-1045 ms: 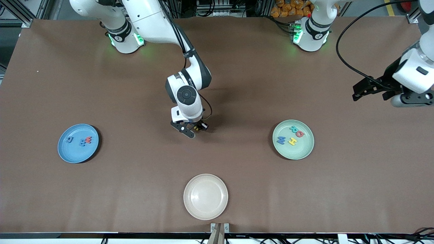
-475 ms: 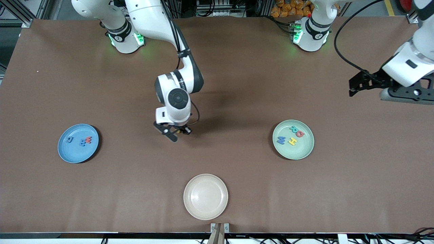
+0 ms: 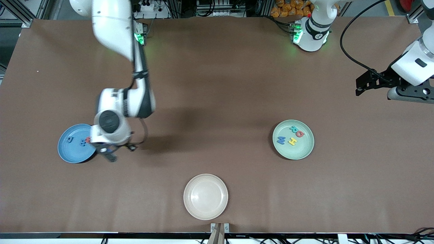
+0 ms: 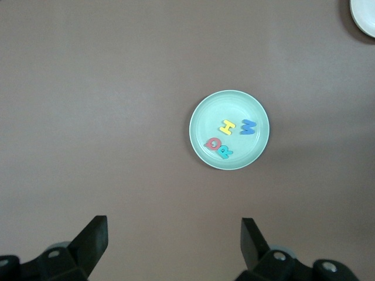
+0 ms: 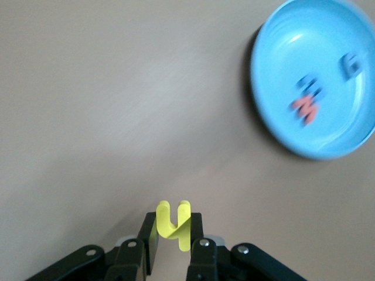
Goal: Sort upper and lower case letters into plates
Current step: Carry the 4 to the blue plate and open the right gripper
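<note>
The right gripper, clamped on a yellow letter, has been swung beside the blue plate for dropping; the left gripper waits wide open, empty.

Table looked matt brown, paper-like. Blue plate, green plate, cream plate looked smooth plastic. Yellow letter looked foam-like, matt.

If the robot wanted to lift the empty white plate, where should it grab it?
Probably at the raised rim of the cream-white plate, coming down from above with one finger inside the rim and one outside. The plate lies flat and shallow on the table, so only its edge gives anything to pinch.
</note>
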